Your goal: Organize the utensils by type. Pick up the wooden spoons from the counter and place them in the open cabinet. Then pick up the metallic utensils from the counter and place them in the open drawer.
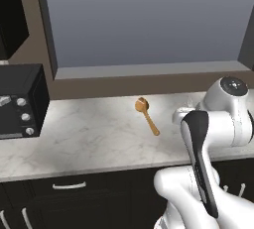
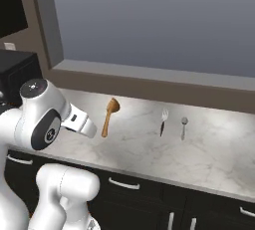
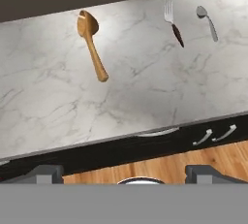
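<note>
Dark fingertips (image 3: 48,172) of the gripper (image 3: 126,174) stand fully apart at the bottom of the hand view, holding nothing, well back from the counter (image 3: 145,97) edge. One wooden spoon (image 3: 91,43) lies on the marble, bowl toward the wall, handle angled toward the front; the fork (image 3: 173,22) and silver spoon (image 3: 207,22) lie farther right, near each other. The likely step is reaching for the wooden spoon: best to come down over mid-handle with the jaws across it. A second wooden spoon cannot be made out; the cabinet and the drawer can.
</note>
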Motion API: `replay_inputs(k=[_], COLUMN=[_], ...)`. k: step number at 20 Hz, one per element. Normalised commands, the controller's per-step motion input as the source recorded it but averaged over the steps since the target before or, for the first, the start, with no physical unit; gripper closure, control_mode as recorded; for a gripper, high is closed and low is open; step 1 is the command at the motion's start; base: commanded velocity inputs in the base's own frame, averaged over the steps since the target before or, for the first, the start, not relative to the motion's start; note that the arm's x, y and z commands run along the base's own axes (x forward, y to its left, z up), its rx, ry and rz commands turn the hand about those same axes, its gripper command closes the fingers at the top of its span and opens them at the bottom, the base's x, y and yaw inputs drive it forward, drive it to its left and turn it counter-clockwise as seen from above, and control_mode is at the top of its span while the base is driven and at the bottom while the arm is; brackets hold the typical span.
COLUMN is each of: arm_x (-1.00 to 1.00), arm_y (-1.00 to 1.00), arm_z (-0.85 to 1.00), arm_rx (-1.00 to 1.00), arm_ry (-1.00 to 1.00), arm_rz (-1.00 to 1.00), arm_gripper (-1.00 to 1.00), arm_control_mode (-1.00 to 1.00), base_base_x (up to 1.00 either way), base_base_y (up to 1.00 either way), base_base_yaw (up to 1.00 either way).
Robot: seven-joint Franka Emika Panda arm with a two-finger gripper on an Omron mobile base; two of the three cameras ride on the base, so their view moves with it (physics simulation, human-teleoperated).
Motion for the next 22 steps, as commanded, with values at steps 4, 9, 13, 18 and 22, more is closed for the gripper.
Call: replay_inputs(k=[4,9,13,18,22], arm_x=[0.00,0.30,0.21,0.33,0.29], arm_y=[0.00,0.13,-0.01,-0.01,0.00], arm_z=[0.00,0.10,0.00,-0.07,-0.26], arm_rx=[0.00,-0.04,-0.15,-0.05,0.00], arm_ry=[0.00,0.00,0.10,0.34,0.34], arm_rz=[0.00,-0.06,0.14,0.29,0.24], arm_gripper=[-1.00,-1.00,-1.00,-1.00,-1.00], arm_control_mode=[1.00,-1.00,-1.00,-1.00,-1.00], base_base_x=[0.49,0.09,0.00,0.00,0.00], base_base_y=[0.39,0.07,0.00,0.00,0.00], base_base_yaw=[-0.21,-0.04,0.00,0.00,0.00])
